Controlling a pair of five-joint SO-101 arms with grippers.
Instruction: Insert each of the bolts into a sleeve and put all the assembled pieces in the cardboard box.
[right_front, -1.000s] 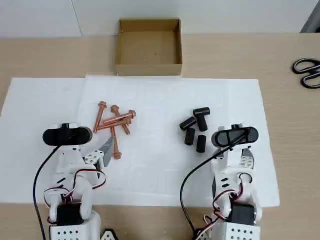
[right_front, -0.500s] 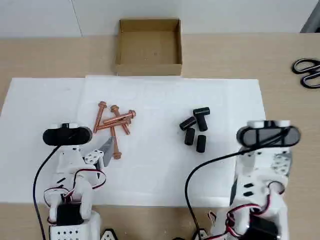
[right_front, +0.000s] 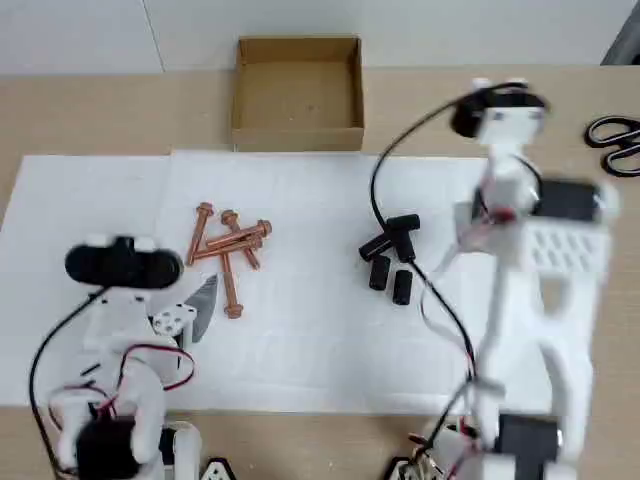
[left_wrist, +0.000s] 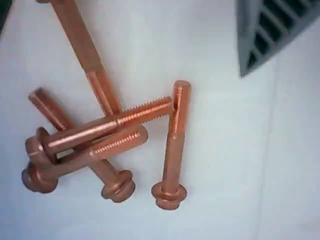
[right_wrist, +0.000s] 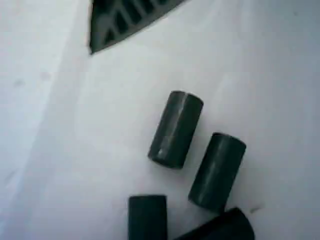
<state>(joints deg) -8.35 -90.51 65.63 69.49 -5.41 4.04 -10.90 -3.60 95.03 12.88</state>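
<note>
The cardboard box (right_front: 297, 138) stands far on the counter (right_front: 100, 110), bare floor showing. The bolts (right_front: 235, 240) lie left on the paper (right_front: 300, 340), the sleeves (right_front: 402, 287) right. Whether the left fingers (left_wrist: 272, 30) or right fingers (right_wrist: 125, 20) are parted cannot be told.

High cam: top-down over the table (right_front: 60, 110). Left wrist cam close over bolts (left_wrist: 170, 145), right close over sleeves (right_wrist: 176, 129); high shares both.

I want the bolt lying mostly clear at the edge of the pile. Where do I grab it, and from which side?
Take that bolt by the middle of its shank, coming straight down from above and closing across it. It lies flat on the white paper, and only its tip end touches another bolt, so the shank has bare paper on both sides.
</note>
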